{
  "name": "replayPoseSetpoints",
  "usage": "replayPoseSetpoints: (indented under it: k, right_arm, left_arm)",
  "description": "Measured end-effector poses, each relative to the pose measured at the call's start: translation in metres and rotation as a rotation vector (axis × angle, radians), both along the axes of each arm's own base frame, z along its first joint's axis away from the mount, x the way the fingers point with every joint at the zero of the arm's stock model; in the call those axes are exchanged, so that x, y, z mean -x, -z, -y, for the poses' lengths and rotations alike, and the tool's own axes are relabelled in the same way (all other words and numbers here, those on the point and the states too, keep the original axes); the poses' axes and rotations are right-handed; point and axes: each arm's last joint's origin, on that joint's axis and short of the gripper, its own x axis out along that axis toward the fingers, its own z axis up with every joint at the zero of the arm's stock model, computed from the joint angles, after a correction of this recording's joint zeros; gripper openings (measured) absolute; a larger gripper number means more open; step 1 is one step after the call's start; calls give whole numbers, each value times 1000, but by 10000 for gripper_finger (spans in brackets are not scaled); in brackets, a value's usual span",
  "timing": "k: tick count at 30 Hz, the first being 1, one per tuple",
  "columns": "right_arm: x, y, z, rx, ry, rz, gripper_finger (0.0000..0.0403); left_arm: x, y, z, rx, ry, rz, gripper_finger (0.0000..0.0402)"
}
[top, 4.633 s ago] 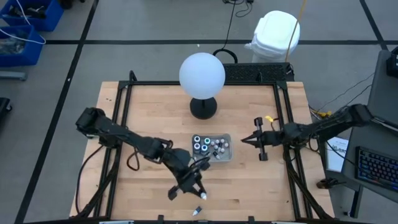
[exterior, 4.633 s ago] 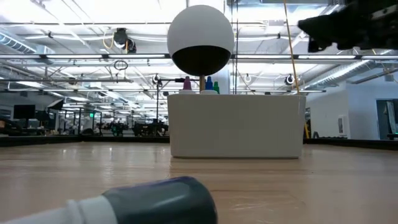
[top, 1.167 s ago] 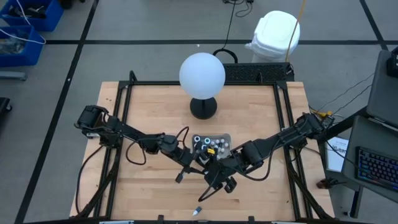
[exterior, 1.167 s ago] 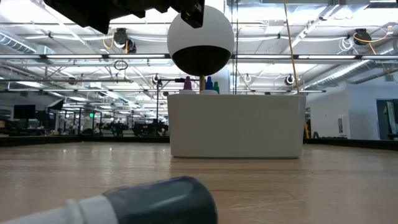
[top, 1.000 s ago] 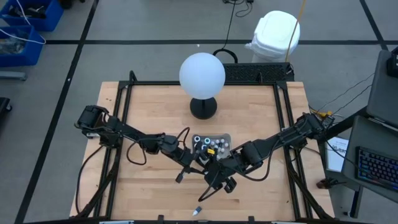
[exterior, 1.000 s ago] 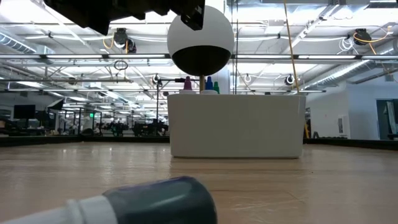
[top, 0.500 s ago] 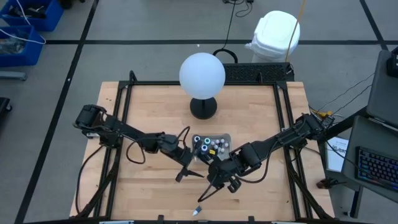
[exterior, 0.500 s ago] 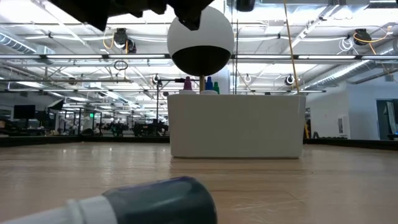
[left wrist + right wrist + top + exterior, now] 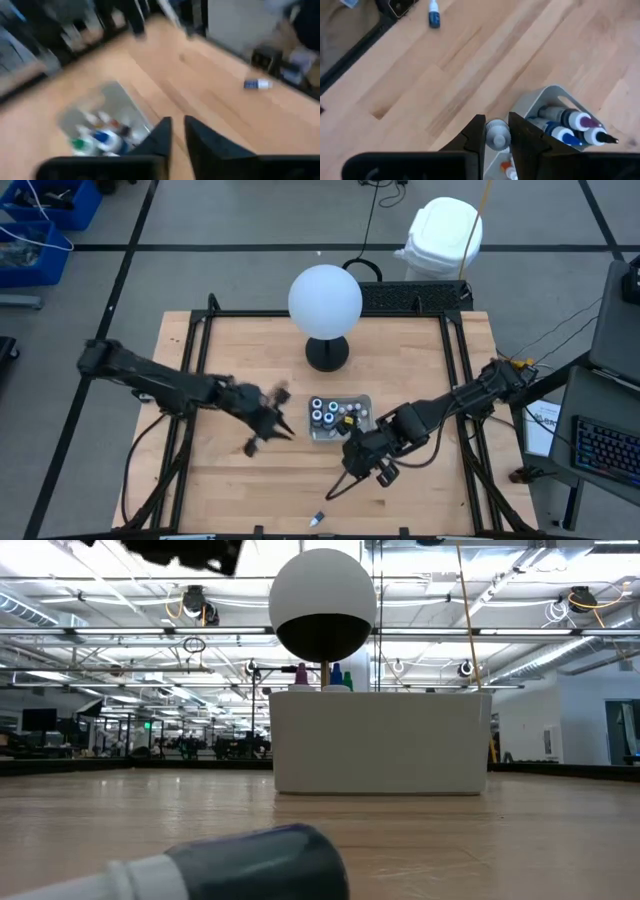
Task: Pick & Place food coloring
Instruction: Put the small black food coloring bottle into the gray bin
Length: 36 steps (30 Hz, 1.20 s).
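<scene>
The grey tray (image 9: 341, 419) in the middle of the table holds several food coloring bottles (image 9: 570, 127). My right gripper (image 9: 357, 450) is at the tray's near edge, pointing steeply down, shut on a small white-capped bottle (image 9: 496, 135). One blue bottle (image 9: 318, 520) lies on its side by the table's near edge, large in the low view's foreground (image 9: 240, 862). My left gripper (image 9: 270, 426) hovers left of the tray. Its fingers (image 9: 161, 134) stand close together with nothing between them. My right gripper pinches the small bottle between its two fingers, which stand on either side of its white cap end (image 9: 496, 131). The fingers come slanting down from above. The bottle sits just over the tray's near rim (image 9: 530, 100). How far down the fingers reach is hidden.
A white globe lamp (image 9: 325, 300) on a black base (image 9: 327, 353) stands behind the tray. A black frame (image 9: 200, 340) runs along the table's edges. Bare wood lies left and right of the tray.
My left gripper has drawn back from beside my right gripper toward the table's left edge, coming down a little. My right gripper has moved from right of the tray to its near edge and shut on the small bottle.
</scene>
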Motion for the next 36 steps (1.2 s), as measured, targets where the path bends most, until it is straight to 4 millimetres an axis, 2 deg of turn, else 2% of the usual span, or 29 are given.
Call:
replayPoseSetpoints:
  k: [2,4,10,15,21,28,33,36]
  right_arm:
    - [-1,-3,8,-8,-1,0,55]
    - [-5,-3,19,0,16,0,55]
    - [-12,1,57,40,45,-56,55]
    - [-24,12,95,-13,28,32,55]
    - [-18,27,131,8,160,-23,55]
    - [-6,52,140,-33,276,-41,55]
    - [-2,83,140,-46,310,-63,55]
    - [0,94,140,-52,327,-58,55]
  left_arm:
    - [18,-8,-16,16,-5,81,19]
    - [34,-4,-32,36,-26,126,9]
    - [71,38,-60,60,-83,180,10]
    - [84,66,-70,47,-140,230,11]
    - [89,83,-74,12,-216,210,42]
    - [91,89,-77,-45,-341,188,52]
    - [91,89,-79,-109,-396,193,46]
    - [91,90,-80,-124,-421,193,40]
